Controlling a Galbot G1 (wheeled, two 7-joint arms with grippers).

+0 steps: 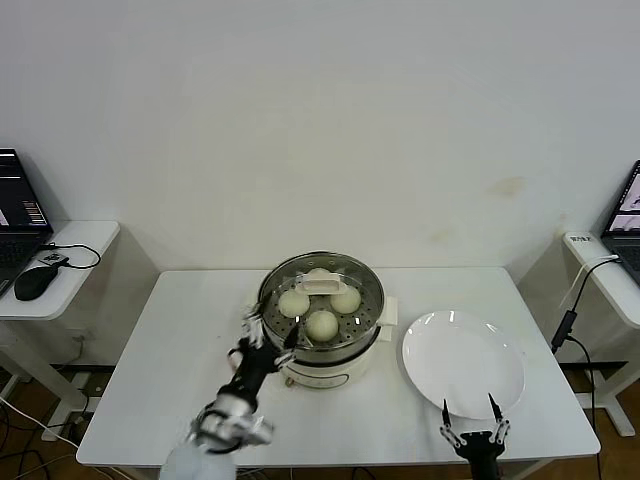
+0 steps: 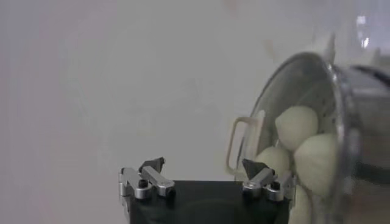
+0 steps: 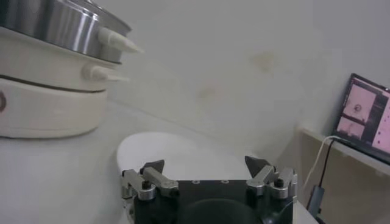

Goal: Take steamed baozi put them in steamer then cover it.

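Observation:
The steamer (image 1: 352, 340) stands at the table's middle on its cream-white pot base (image 1: 330, 372). The cover (image 1: 370, 290) lies on it, glass with a cream-white handle (image 1: 322, 286). Several steamed baozi (image 1: 321, 324) show through the glass. My left gripper (image 1: 270, 335) is open and holds nothing, right at the steamer's front-left rim. In the left wrist view the left gripper (image 2: 204, 164) stands beside the cover (image 2: 286, 79), its handle (image 2: 242, 143) and the baozi (image 2: 297, 125). My right gripper (image 1: 468, 410) (image 3: 207, 163) is open and empty at the plate's front edge.
A flat white plate (image 1: 462, 362) (image 3: 170, 152) lies right of the steamer (image 3: 55, 24). Side tables with laptops (image 1: 15, 215) (image 3: 365, 115) flank the white table (image 1: 170, 360); a mouse (image 1: 36, 282) is on the left one. A cable (image 1: 572, 320) hangs at the right.

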